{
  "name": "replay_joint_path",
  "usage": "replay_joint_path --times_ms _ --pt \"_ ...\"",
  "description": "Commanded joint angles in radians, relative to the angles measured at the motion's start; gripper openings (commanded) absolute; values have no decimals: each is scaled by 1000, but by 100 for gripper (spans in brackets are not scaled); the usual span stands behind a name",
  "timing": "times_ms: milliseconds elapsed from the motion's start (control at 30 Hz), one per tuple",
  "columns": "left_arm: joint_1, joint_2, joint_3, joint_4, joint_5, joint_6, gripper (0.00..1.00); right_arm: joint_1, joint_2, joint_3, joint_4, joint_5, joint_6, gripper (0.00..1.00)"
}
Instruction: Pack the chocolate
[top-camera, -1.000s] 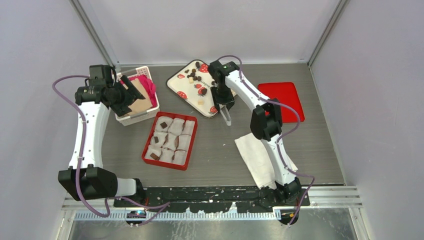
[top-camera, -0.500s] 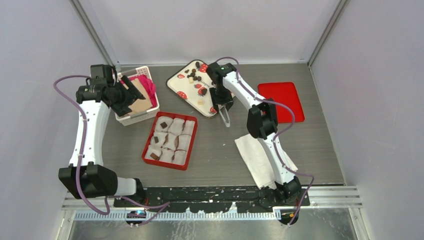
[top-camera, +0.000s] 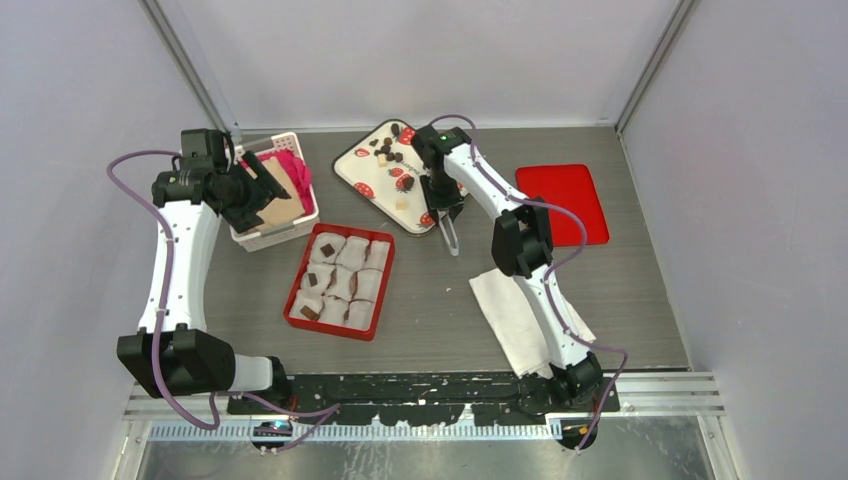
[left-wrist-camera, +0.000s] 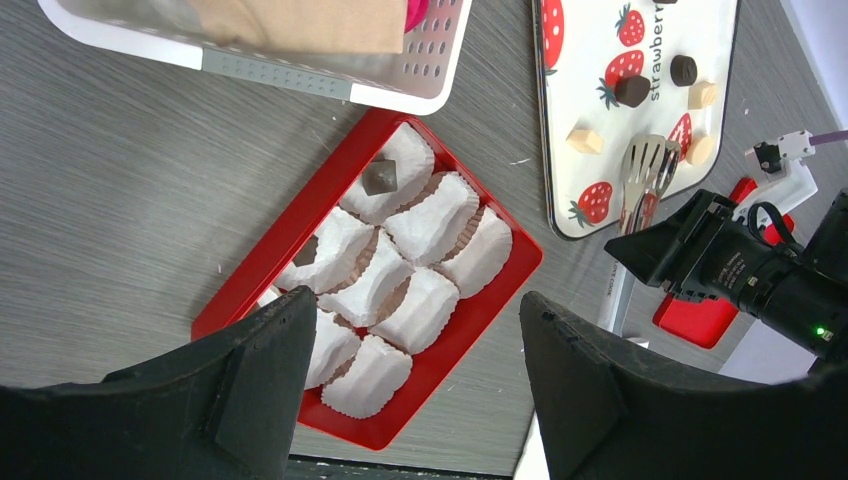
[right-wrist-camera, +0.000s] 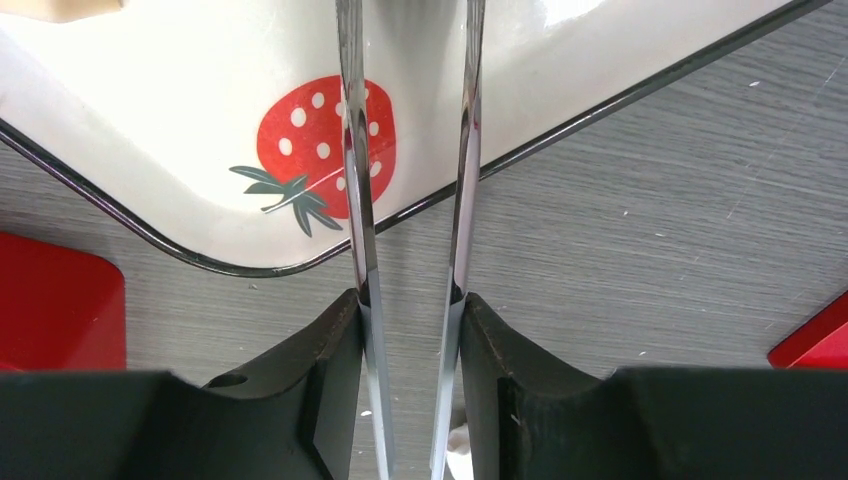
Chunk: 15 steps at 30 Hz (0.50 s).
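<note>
— What has the right gripper (right-wrist-camera: 410, 300) got?
— It is clenched on a pair of metal tongs (right-wrist-camera: 357, 150), one finger pressing each arm. The tong tips hang over the near end of the strawberry tray (right-wrist-camera: 180, 60).
— And the chocolate (left-wrist-camera: 632, 90)?
— Mostly loose on that tray, dark and pale pieces scattered from the middle to the far end. A few dark pieces sit in white paper cups (left-wrist-camera: 440, 215) inside the red box (left-wrist-camera: 468, 330), left of the tray and nearer the arm bases.
— The left gripper (left-wrist-camera: 418, 305)?
— Spread wide and empty, above the white basket (left-wrist-camera: 330, 85) to the tray's left.
</note>
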Motion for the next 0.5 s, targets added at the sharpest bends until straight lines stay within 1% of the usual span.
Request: replay_joint_path --times_ms 0,100,267,433,467 --pt "6 -12 32 28 -10 -5 75 1 -68 30 11 8 -6 17" --pt "5 -11 31 28 -9 -6 75 2 -139 -23 31 -4 -5 11" --pt "6 -14 28 32 1 -11 75 31 -301 -160 77 -17 -7 10" --pt "6 -8 30 34 1 -7 75 123 -430 -265 84 -55 -19 8" --pt "5 -8 30 34 2 -6 75 149 -449 -281 81 -85 -23 8"
